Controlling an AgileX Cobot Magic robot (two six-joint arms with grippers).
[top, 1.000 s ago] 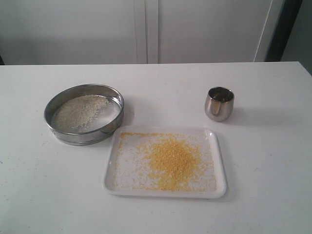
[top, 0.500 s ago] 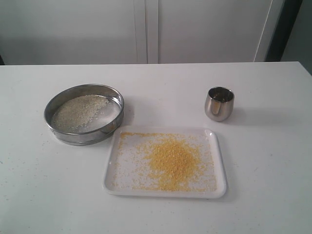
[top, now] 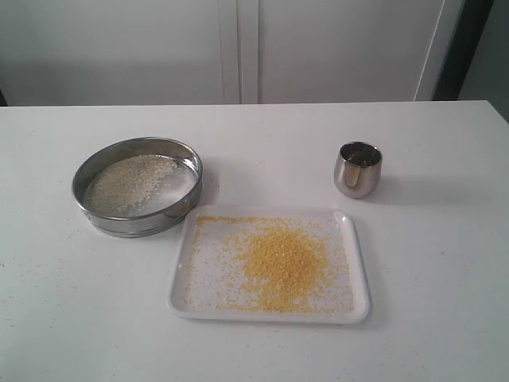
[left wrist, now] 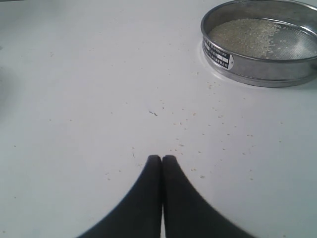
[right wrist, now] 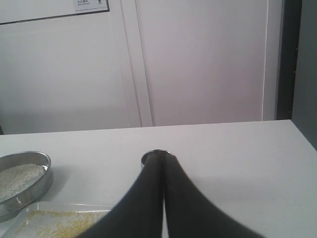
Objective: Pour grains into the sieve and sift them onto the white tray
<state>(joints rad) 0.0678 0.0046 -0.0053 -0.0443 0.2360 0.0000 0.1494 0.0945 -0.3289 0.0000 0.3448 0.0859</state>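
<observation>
Grains [top: 280, 267] are heaped on the white tray [top: 363, 301]; left pincer [left wrist: 162, 157] and right pincer [right wrist: 164, 156] are each pressed together, empty.

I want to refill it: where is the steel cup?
In the exterior view the steel cup stands upright on the right, beyond the white tray's far right corner, not touching it.

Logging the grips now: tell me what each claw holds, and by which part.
Nothing. The left claw and the right claw are both shut and empty; the sieve and cup stand free.
</observation>
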